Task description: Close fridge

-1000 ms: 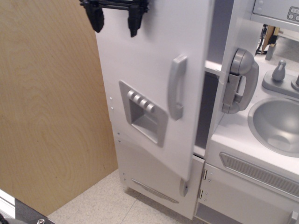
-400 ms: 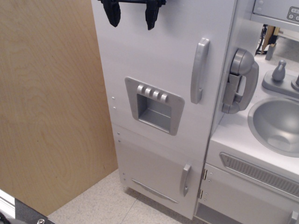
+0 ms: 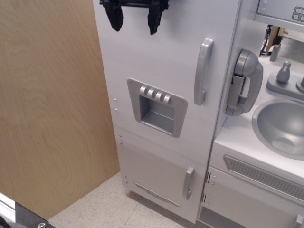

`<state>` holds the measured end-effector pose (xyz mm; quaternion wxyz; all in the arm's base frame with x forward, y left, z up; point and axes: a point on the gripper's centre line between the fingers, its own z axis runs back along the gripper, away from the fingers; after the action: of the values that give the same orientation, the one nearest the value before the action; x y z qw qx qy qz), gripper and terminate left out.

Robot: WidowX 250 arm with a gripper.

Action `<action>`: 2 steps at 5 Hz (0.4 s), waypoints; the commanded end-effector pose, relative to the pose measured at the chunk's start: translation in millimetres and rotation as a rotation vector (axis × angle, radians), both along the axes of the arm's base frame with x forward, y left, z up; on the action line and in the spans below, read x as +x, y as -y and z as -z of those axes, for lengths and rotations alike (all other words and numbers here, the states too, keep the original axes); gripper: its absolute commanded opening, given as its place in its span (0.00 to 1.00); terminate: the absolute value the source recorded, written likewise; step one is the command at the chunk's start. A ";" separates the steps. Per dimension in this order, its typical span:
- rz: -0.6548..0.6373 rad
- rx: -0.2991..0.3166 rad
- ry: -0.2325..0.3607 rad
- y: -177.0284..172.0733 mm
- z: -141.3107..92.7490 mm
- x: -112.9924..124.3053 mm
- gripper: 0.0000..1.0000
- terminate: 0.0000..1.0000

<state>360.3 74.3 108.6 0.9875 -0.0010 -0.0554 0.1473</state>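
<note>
A: Item one, the fridge (image 3: 161,71). What do we log against a second ago?

B: We log the upper door flush with the cabinet now; a second ago it stood swung out, with a dark gap and a shelf edge showing on its handle side. Against the nearer frame we see no change in the door.

A: And the gripper (image 3: 135,21)?

B: We see two black fingers (image 3: 114,18) spread apart at the top edge, in front of the door's upper part, holding nothing. It sits further right than a second ago. We cannot tell whether the tips touch the door.

A: Position of the fridge?

B: We place it upright at centre, between the wooden panel (image 3: 47,104) on its left and the sink counter (image 3: 237,142) on its right.

A: Counts, please.

B: We count one long door handle (image 3: 203,71), one dispenser recess (image 3: 156,107) with four buttons (image 3: 155,95), one lower door (image 3: 156,178) with one short handle (image 3: 188,183), shut. Beside it: one toy phone (image 3: 244,83), one basin (image 3: 280,126), one faucet (image 3: 284,72).
</note>
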 end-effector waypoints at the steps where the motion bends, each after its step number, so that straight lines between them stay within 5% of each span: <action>1: 0.039 0.034 0.035 -6.1 -19.6 -36.2 1.00 0.00; 2: 0.039 0.034 0.035 -6.1 -19.6 -36.2 1.00 0.00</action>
<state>321.3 77.5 107.0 0.9909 0.0069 -0.0448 0.1267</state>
